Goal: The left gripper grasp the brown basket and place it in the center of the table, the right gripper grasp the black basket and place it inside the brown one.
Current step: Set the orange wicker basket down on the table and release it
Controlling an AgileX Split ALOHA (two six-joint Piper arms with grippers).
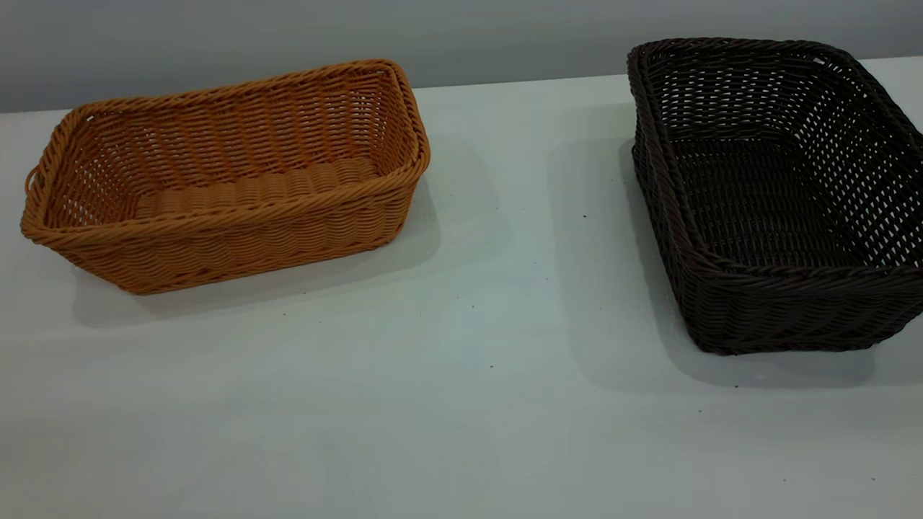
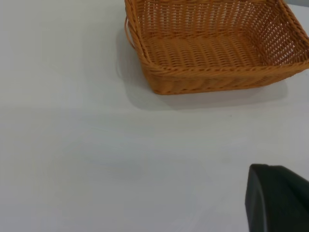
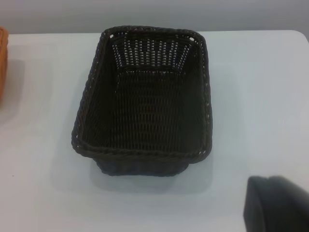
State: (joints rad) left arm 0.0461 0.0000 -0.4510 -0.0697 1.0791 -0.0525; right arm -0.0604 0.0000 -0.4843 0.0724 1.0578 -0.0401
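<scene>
The brown basket (image 1: 223, 180) stands empty at the left of the white table (image 1: 461, 404), a small handle loop on its left end. At the right, the black basket (image 1: 775, 194) also stands empty, running past the picture's edge. Neither arm shows in the exterior view. In the left wrist view the brown basket (image 2: 217, 46) lies well ahead of a black part of my left gripper (image 2: 277, 200). In the right wrist view the black basket (image 3: 145, 99) sits ahead of a black part of my right gripper (image 3: 277, 203), and nothing is held.
A wide strip of bare white tabletop (image 1: 505, 238) lies between the two baskets. A grey wall (image 1: 505, 36) runs behind the table's far edge. The brown basket's edge (image 3: 3, 63) shows at the side of the right wrist view.
</scene>
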